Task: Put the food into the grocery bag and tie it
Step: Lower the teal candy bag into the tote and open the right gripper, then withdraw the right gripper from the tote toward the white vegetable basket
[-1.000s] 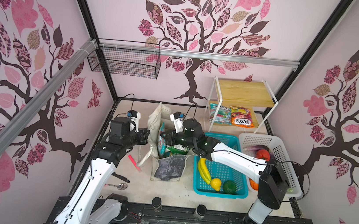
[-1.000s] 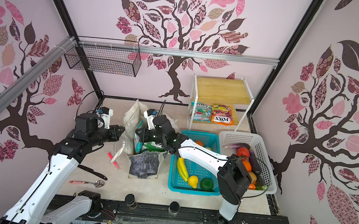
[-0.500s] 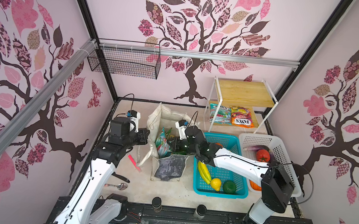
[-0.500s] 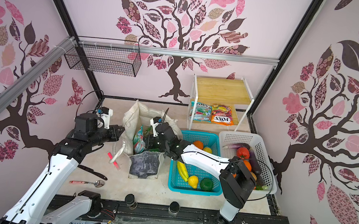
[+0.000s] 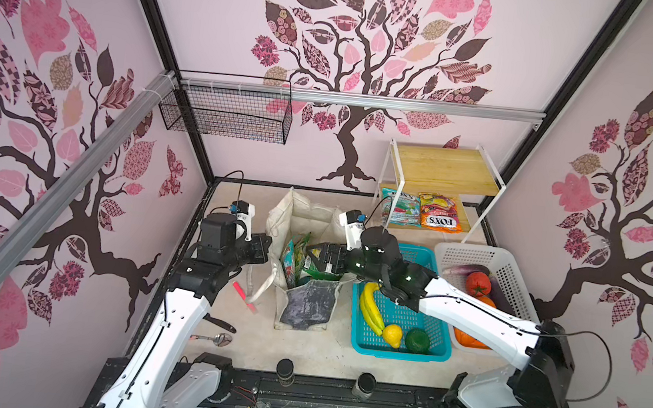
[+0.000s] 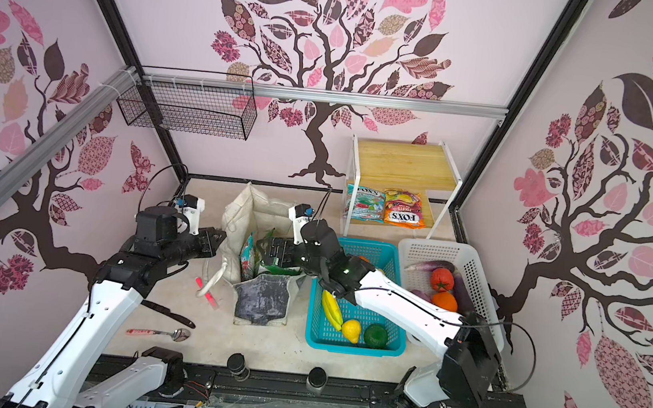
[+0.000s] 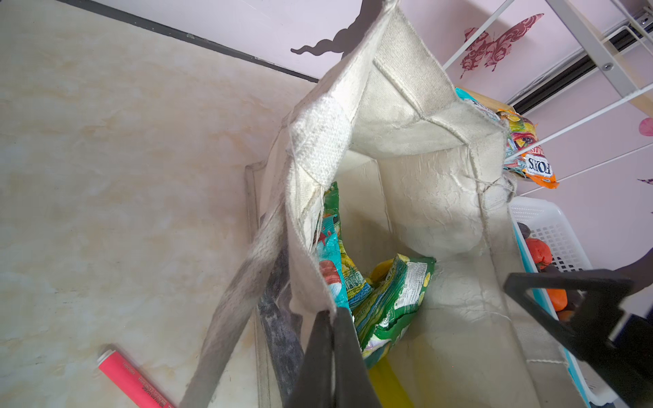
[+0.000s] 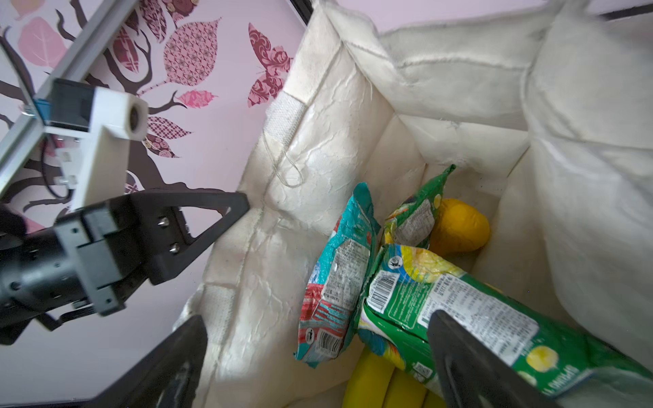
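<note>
The grocery bag [image 5: 306, 215] [image 6: 256, 214] stands upright and open at mid table. My left gripper [image 7: 334, 312] [image 5: 268, 244] is shut on the bag's left rim [image 7: 311, 282] and holds that side out. My right gripper [image 8: 318, 319] [image 5: 312, 260] hovers over the bag's mouth, open wide. A green snack packet [image 8: 441, 293] [image 7: 392, 296] lies loose in the bag against one of my right fingers [image 8: 459, 353]. Beside it are a teal packet [image 8: 339, 275], a smaller green packet [image 8: 417, 212], a yellow lemon [image 8: 459, 226] and bananas [image 8: 374, 381].
A teal basket [image 5: 396, 349] right of the bag holds bananas [image 5: 369, 306], a lemon [image 5: 391, 334] and a green fruit [image 5: 417, 340]. The white basket [image 5: 474, 253] holds a tomato [image 5: 478, 283]. Shelf packets [image 5: 438, 218] lie behind. A pink marker [image 5: 245, 296], knife and spoon [image 5: 213, 338] lie at left.
My right gripper's jaws have swung open and let the green packet go inside the bag. The left gripper has kept its hold on the rim.
</note>
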You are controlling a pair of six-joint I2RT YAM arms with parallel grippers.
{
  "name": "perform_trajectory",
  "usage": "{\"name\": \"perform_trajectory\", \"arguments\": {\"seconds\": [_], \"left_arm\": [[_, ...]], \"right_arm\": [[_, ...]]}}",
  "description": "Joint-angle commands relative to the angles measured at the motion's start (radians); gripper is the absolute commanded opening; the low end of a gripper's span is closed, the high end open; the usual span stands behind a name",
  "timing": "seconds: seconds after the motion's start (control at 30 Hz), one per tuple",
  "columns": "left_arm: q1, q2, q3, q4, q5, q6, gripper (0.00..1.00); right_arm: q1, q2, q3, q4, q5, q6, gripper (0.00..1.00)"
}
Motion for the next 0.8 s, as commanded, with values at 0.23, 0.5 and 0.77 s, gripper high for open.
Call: {"name": "perform_trajectory", "arguments": {"seconds": [0.23,0.5,0.77], "left_arm": [[0.000,-0.014,-0.019,0.006,-0.004,-0.002,0.00],[0.000,-0.013,-0.019,0.006,-0.004,0.002,0.00],[0.001,-0.013,-0.019,0.005,-0.004,0.002,0.00]], "right_arm": [[-0.177,-0.210,-0.079,-0.206,0.050,-0.022,0.99],[-0.221,-0.158,-0.102,-0.273,0.089,-0.095,0.89],[-0.227,-0.055,-0.099,-0.255,0.071,-0.074,0.84]]}}
